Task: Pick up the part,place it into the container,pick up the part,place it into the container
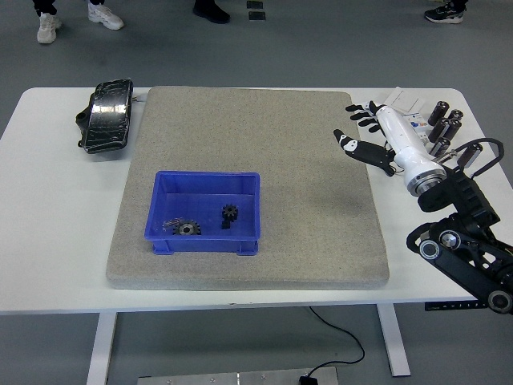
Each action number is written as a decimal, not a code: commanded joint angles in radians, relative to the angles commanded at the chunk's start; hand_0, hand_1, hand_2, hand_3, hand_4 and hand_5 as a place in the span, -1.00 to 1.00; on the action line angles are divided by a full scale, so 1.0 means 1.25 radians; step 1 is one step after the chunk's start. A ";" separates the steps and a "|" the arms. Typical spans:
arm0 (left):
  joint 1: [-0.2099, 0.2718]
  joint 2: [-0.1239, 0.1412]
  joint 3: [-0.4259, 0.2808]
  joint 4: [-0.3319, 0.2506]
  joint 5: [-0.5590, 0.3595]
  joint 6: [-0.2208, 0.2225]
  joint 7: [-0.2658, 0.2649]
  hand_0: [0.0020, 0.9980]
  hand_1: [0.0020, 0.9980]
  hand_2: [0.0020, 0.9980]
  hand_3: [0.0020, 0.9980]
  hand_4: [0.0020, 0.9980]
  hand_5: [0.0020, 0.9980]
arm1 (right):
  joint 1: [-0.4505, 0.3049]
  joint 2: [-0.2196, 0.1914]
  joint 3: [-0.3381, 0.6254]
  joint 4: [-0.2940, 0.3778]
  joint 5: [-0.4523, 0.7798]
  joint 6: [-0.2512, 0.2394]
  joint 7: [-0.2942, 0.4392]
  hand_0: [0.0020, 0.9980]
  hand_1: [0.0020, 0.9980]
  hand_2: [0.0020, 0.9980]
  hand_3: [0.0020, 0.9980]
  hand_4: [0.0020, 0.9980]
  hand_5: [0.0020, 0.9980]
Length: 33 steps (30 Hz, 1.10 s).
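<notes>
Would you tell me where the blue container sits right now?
In the head view, the blue container sits on the grey mat's front-left part, holding two small gears.

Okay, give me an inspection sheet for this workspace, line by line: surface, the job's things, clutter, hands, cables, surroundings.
Surface: white table with a grey mat over its middle.
Job's things: blue container on the mat, holding two black gear parts and some small metal bits; no part lies loose on the mat.
Clutter: black pouch at far left; dark cylinders, a white electrical block and a black box at far right.
Hands: right hand open, empty, above the mat's far right edge; left hand not in view.
Cables: black cable hanging under the table.
Surroundings: grey floor; shoes of people at the far side.
</notes>
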<state>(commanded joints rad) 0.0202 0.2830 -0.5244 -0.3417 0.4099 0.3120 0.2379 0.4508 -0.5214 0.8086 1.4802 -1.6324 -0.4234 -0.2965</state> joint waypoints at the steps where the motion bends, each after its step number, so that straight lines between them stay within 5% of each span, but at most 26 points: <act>1: 0.000 0.000 0.001 0.000 -0.001 0.000 -0.001 0.35 0.34 0.20 0.11 -0.14 -0.05 | -0.006 -0.004 0.006 0.000 -0.010 0.001 -0.002 0.30 0.36 0.42 0.64 0.39 -0.16; 7: 0.000 -0.002 0.001 0.002 -0.005 -0.003 -0.002 0.35 0.34 0.20 0.12 -0.14 -0.05 | -0.048 -0.008 0.050 0.003 -0.048 0.005 -0.009 0.30 0.36 0.41 0.66 0.35 -0.19; 13: -0.001 -0.004 0.002 0.004 -0.008 -0.008 -0.002 0.35 0.34 0.20 0.12 -0.14 -0.06 | -0.111 0.008 0.123 0.018 0.020 0.005 0.037 0.29 0.35 0.41 0.65 0.32 -0.23; 21: 0.000 -0.006 0.000 0.005 -0.005 -0.013 0.002 0.35 0.34 0.20 0.12 -0.13 -0.05 | -0.221 0.030 0.237 0.028 0.175 0.025 0.150 0.30 0.36 0.41 0.57 0.31 -0.24; 27: 0.002 -0.005 -0.002 0.005 -0.004 -0.012 0.004 0.35 0.34 0.20 0.12 -0.13 -0.06 | -0.256 0.049 0.285 -0.024 0.348 0.078 0.247 0.34 0.39 0.46 0.50 0.36 -0.24; 28: 0.002 -0.006 -0.001 0.005 -0.005 -0.013 0.003 0.35 0.34 0.20 0.12 -0.13 -0.05 | -0.258 0.052 0.292 -0.031 0.380 0.086 0.262 0.41 0.45 0.55 0.72 0.52 -0.03; 33: 0.000 -0.007 0.000 0.007 -0.008 -0.015 0.002 0.35 0.34 0.20 0.12 -0.13 -0.05 | -0.264 0.061 0.314 -0.045 0.511 0.116 0.301 0.41 0.45 0.55 0.72 0.52 -0.03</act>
<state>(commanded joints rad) 0.0200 0.2741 -0.5238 -0.3334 0.4003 0.2933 0.2397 0.1212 -0.4450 1.2011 1.4243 -0.9941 -0.2790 0.0797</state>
